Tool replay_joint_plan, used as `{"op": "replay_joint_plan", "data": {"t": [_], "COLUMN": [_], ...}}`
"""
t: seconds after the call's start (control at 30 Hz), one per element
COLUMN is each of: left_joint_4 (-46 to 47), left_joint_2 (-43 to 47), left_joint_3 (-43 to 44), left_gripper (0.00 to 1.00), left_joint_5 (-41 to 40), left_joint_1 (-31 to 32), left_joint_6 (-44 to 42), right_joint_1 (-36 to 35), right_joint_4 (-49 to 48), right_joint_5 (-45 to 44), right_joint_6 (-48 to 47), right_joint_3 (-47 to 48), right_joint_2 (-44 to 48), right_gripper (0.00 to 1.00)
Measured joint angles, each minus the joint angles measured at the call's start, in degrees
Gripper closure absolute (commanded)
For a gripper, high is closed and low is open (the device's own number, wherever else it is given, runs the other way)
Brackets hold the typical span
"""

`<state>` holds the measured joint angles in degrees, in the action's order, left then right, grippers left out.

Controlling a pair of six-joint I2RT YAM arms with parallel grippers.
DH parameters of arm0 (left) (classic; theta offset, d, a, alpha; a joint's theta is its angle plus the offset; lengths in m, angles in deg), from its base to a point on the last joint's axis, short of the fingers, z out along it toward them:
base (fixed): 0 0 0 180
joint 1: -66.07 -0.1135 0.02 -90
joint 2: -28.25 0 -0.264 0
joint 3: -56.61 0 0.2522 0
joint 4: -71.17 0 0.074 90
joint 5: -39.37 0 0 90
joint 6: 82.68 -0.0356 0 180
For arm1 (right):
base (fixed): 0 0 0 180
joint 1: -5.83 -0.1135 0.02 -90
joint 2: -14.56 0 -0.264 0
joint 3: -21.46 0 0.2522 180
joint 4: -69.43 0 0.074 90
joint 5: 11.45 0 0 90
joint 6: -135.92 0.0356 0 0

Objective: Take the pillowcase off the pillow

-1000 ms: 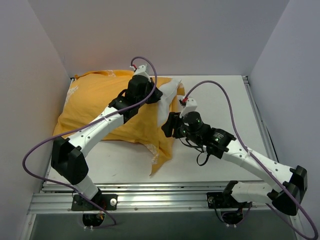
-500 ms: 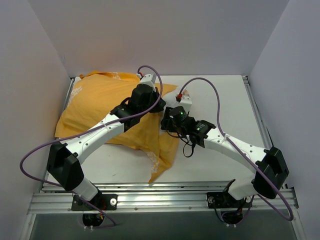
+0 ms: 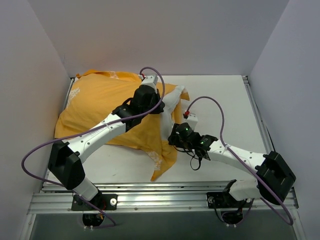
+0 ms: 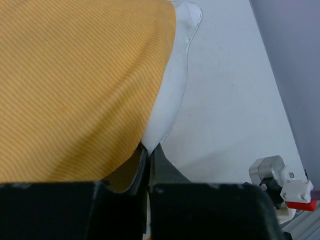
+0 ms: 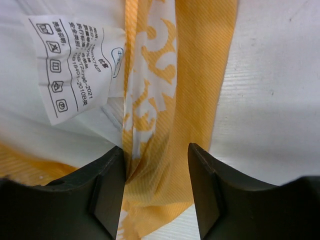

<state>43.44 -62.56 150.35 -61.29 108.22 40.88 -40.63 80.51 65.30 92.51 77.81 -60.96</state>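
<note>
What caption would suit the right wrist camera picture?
Open right gripper straddles the orange pillowcase flap; white pillow and a printed care label lie left.

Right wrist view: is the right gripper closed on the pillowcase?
No, the fingers of the right gripper stand well apart, with a strip of the orange pillowcase showing in the gap between them.

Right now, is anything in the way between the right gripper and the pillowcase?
Nothing visible. The right gripper is open, and a strip of the pillowcase lies directly between its fingers. The pillow and its care label sit just left of that strip, outside the gap.
</note>
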Motion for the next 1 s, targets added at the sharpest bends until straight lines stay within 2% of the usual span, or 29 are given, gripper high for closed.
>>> {"op": "replay_joint_plan", "data": {"t": [0.3, 0.5, 0.67, 0.77, 0.87, 0.9, 0.93, 0.97, 1.0], "left_joint_4": [-0.4, 0.8, 1.3, 1.3, 1.5, 2.0, 2.4, 2.8, 3.3], "left_joint_2": [-1.0, -1.1, -1.0, -1.0, -0.6, -0.3, -0.2, 0.0, 0.0], "left_joint_3": [2.9, 7.8, 9.2, 9.2, 8.6, 8.0, 7.3, 6.6, 5.9], "left_gripper": [0.98, 0.98, 0.98, 0.98, 0.98, 0.98, 0.98, 0.97, 0.96], "left_joint_5": [-1.9, -3.0, -1.8, -1.3, 0.2, 1.2, 2.2, 3.2, 4.3], "left_joint_1": [-0.1, -1.7, -1.8, -1.9, -2.0, -2.1, -2.3, -2.4, -2.5], "left_joint_6": [0.2, 1.4, 2.8, 3.3, 3.3, 3.3, 3.3, 3.3, 3.3], "right_joint_1": [2.6, 5.7, 8.2, 8.2, 8.3, 8.3, 8.3, 8.3, 8.3], "right_joint_4": [-2.3, -2.5, -2.8, -2.8, -1.2, -0.2, 0.9, 2.1, 3.2], "right_joint_5": [2.5, 5.5, 6.9, 7.4, 7.8, 8.0, 8.0, 8.2, 8.2], "right_joint_6": [1.3, 1.5, 1.4, 1.1, -0.3, -1.0, -1.6, -2.8, -3.8], "right_joint_3": [-3.2, -7.8, -9.4, -10.3, -10.7, -10.7, -10.7, -10.6, -10.4], "right_joint_2": [0.0, 0.0, 0.7, 3.3, 8.5, 10.8, 13.4, 16.7, 19.5], "right_gripper": [0.8, 0.89, 0.9, 0.84, 0.68, 0.57, 0.52, 0.41, 0.37]}}
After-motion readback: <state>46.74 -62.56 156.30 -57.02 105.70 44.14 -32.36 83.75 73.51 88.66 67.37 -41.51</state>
